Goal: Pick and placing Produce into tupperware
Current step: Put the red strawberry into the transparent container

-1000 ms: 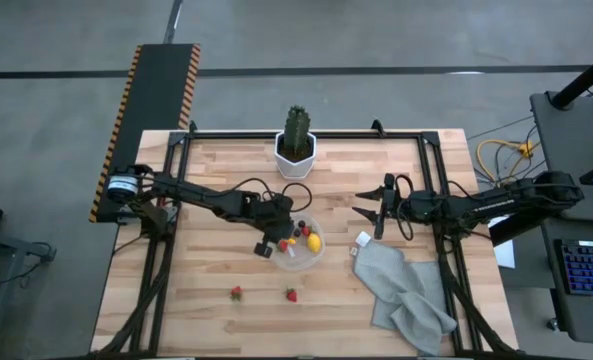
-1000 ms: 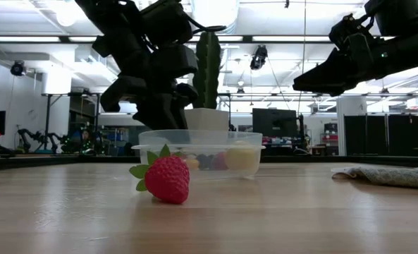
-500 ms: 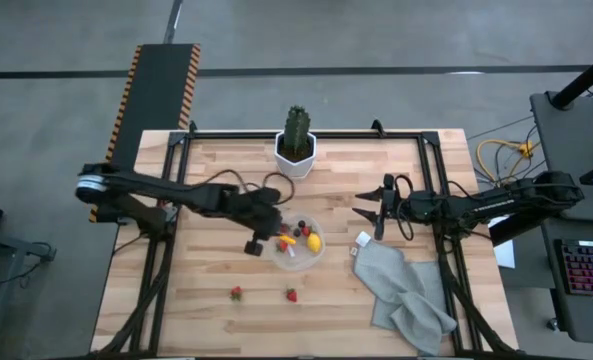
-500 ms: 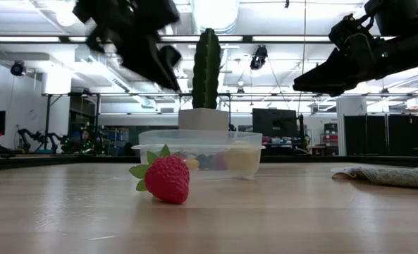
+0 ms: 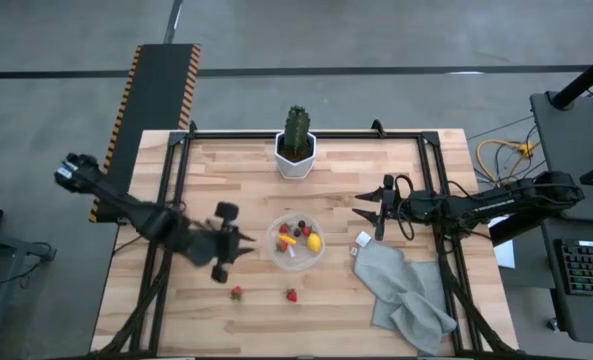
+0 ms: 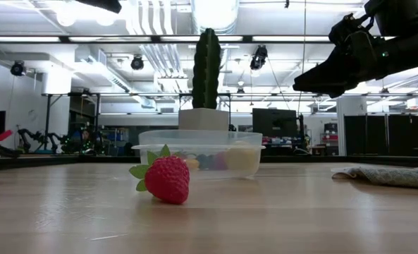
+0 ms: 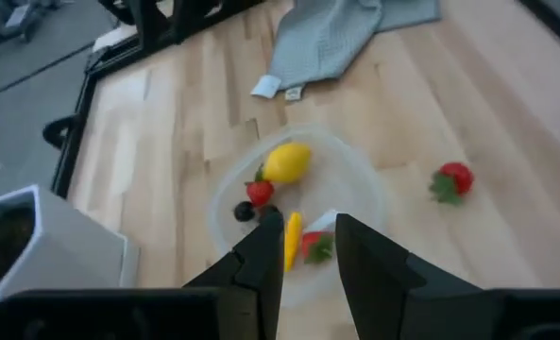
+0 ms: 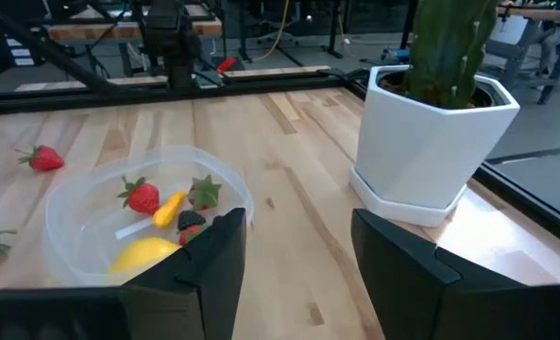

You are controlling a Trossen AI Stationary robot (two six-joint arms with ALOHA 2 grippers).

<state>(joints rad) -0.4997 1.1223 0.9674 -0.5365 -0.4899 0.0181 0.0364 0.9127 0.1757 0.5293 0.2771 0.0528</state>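
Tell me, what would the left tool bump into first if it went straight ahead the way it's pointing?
Probably the tupperware. The left tool, empty with fingers open, points at it in its wrist view; the high view shows it just left of the container. Depth is hard to judge.

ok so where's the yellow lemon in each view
High view: yellow toy lemon at the round clear plastic container's right side.
Low view: pale yellow blur behind the container wall.
Left wrist view: beyond the claw.
Right wrist view: at the container's near edge.
Shared landmark: the container.
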